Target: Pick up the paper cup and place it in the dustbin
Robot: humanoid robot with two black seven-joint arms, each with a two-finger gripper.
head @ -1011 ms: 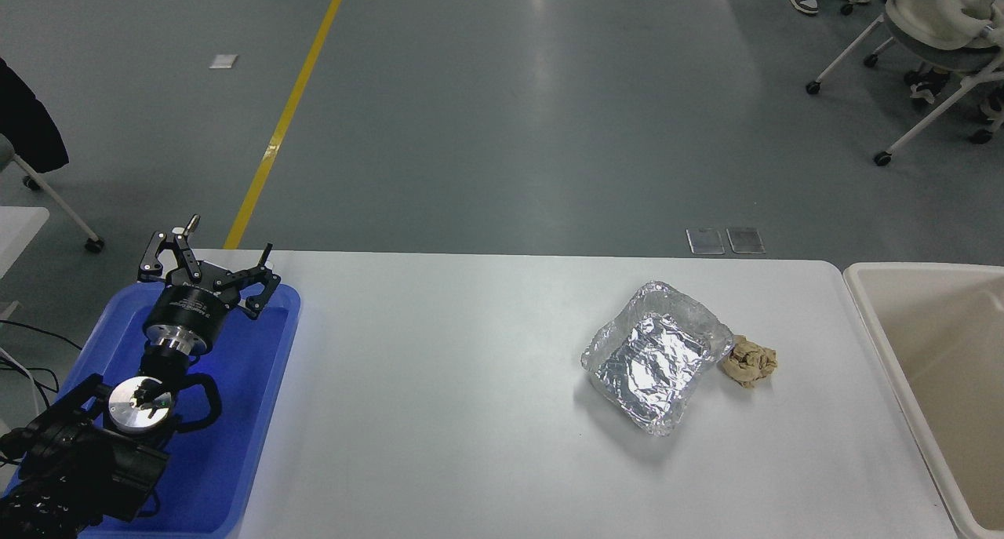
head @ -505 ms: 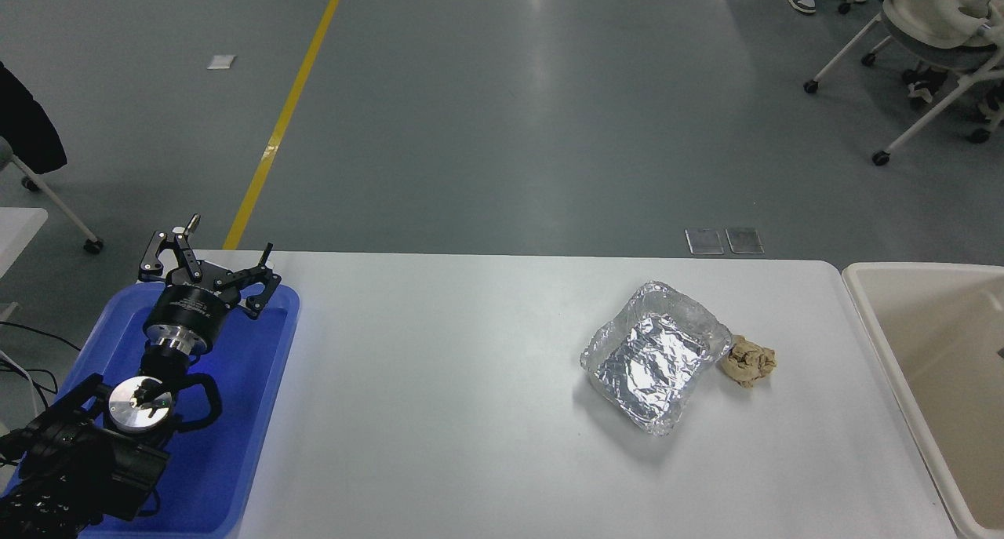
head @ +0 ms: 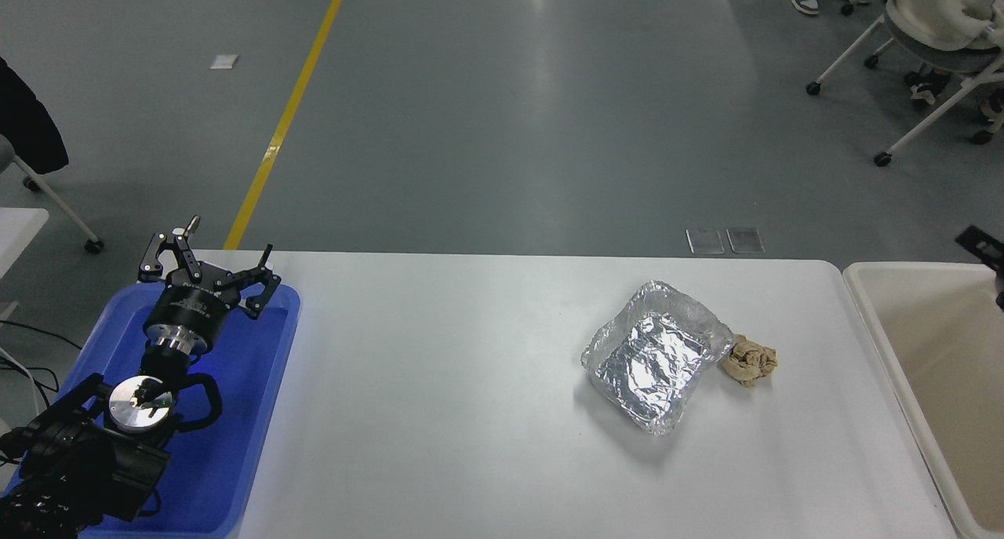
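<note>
The paper cup does not show anywhere in the head view. The dustbin is a beige bin with a thick rounded rim at the table's right end, cut off by the picture's edge. A small black part of my right gripper pokes in at the right edge, above the dustbin's far rim; the rest of it is out of view. My left gripper is parked at the lower left over a blue tray, open and empty.
A crinkled silver foil tray lies right of the table's middle, with a crumpled brown paper wad touching its right side. The blue tray sits at the table's left end. Office chairs stand on the floor beyond.
A black part of my right gripper has come into view at the right edge above the dustbin. Nothing on the table has moved.
</note>
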